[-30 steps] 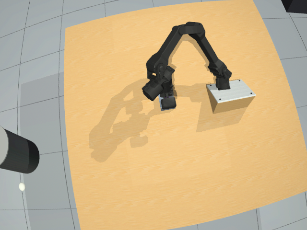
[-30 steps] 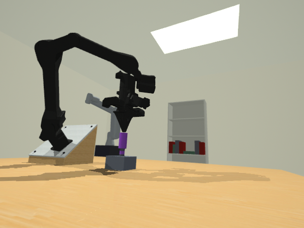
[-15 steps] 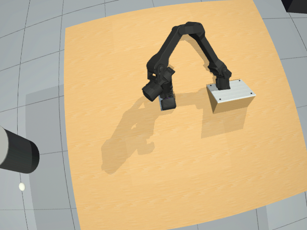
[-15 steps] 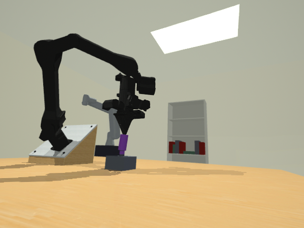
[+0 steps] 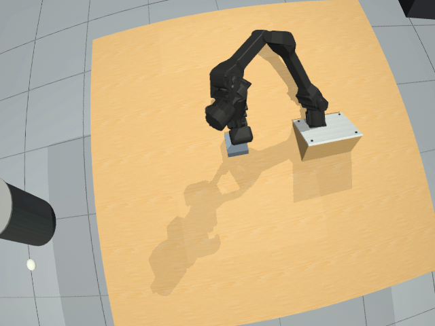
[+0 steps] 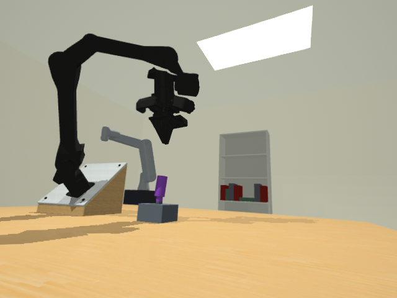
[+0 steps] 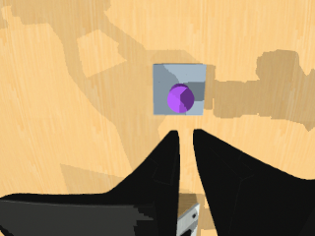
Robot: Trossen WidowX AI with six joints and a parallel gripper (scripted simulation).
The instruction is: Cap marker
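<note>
Counter [image 5: 147,105]: a pale wood top, square, carrying every item listed here. Arm [image 6: 65,105]: black, six-jointed, rising from its mount at the left of the exterior view, arching over and ending in a downward-pointing tool well above the holder. Wedge mount [image 6: 108,192]: a wooden block with a sloped grey metal plate bolted on top, the arm's foot fixed to it, standing left of the holder and apart from it. Gripper [image 6: 165,138]: hanging high over the marker, touching nothing; its fingers are almost pressed together, a thin slit of counter showing between them in the wrist view, and nothing is pinched. Holder block [image 6: 157,213]: a small grey square block resting flat on the counter, partly hidden beneath the gripper in the top view. Marker [image 6: 158,200]: only a short purple stem shows, upright in the middle of the block. Cap [image 6: 160,185]: purple, seated on the marker's top and leaning slightly to the right in the exterior view; whether it is pressed fully home cannot be told.
</note>
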